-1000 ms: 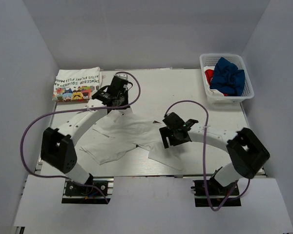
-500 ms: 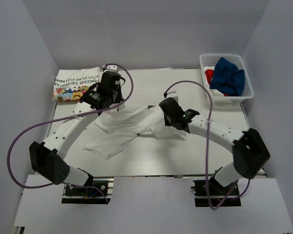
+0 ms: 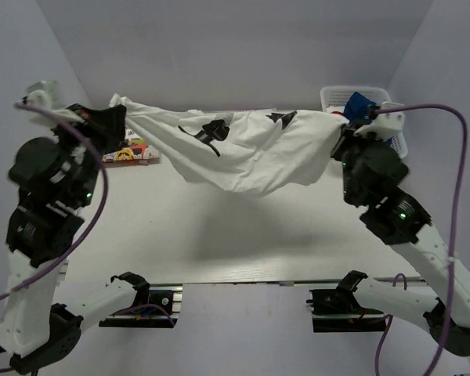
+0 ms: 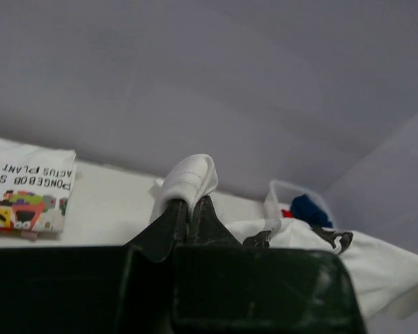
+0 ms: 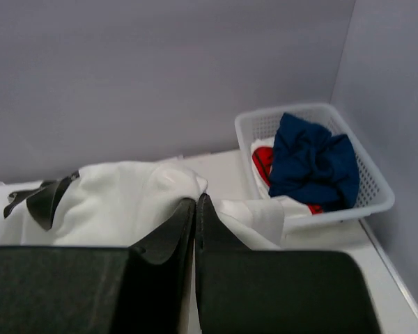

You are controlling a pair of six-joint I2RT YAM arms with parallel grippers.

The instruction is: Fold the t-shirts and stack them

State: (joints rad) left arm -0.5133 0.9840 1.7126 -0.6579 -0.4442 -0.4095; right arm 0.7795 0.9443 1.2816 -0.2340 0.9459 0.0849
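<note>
Four tees show: white tee [image 3: 243, 153], printed tee [image 4: 28, 198], navy tee [image 5: 310, 163], red-marked tee [image 5: 263, 158]. There are one basket [image 5: 376, 198] and two grippers: left gripper [image 4: 189, 203], right gripper [image 5: 196, 203].

White lattice basket [image 3: 334, 94] sits on the table's far right corner, close to the back and right walls; in the right wrist view its rim and mesh sides show clearly. Table [image 3: 219, 235] is white and flat, with a soft shadow across its middle. Plain grey walls [image 3: 235, 47] close in left, back and right.
</note>
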